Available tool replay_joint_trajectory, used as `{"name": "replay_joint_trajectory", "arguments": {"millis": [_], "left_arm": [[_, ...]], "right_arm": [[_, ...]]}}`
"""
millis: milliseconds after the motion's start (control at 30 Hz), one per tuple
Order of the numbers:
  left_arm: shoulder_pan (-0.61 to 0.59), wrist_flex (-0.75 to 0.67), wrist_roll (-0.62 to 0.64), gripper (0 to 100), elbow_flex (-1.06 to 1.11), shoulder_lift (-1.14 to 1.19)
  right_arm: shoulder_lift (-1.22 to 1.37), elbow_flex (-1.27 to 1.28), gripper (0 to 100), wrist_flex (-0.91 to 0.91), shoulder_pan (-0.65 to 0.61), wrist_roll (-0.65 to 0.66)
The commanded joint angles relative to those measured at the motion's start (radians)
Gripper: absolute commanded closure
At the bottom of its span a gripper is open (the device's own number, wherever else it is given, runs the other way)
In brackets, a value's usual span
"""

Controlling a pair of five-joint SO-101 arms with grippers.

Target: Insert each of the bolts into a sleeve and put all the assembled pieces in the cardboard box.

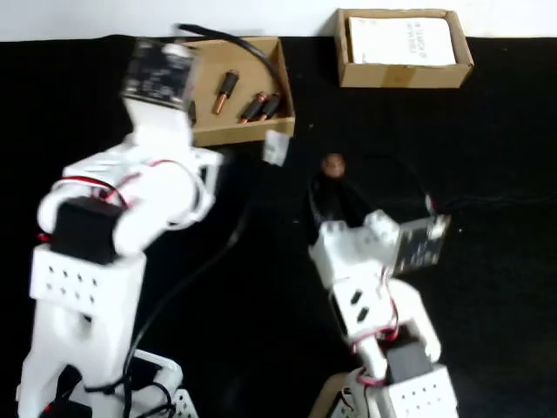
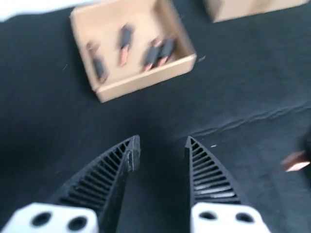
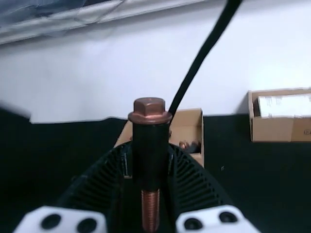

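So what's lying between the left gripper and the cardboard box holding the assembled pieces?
Nothing: in the left wrist view, bare black table runs from the left gripper to the cardboard box.

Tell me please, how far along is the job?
Done: four assembled pieces lie in the cardboard box. In hand: the right gripper grips a sleeve with a bolt inside, away from the box. The left gripper is open, empty. Left: boxing this piece.
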Motion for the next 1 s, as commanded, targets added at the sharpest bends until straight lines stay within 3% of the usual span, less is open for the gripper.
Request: {"name": "replay_joint_trajectory", "arguments": {"millis": [0, 267, 500, 767, 967], "left_arm": [[-0.082, -0.046, -0.008, 84, 0.12, -0.01], [-0.225, -0.353, -0.009, 84, 0.513, -0.01], [-0.232, -0.671, 0.0, 85, 0.819, -0.004], [-0.234, -1.125, 0.0, 93, 1.198, -0.01], [-0.289, -1.191, 0.0, 96, 1.205, -0.001]], "right_arm": [[0.228, -0.206, 99.2, -0.093, 0.01, 0.006], [0.717, -0.47, 99.2, -0.262, 0.008, 0.009], [1.171, -0.722, 99.2, -0.386, 0.008, 0.009], [1.669, -1.136, 99.2, -0.427, 0.007, 0.009], [1.922, -1.411, 99.2, -0.421, -0.013, 0.011]]}}
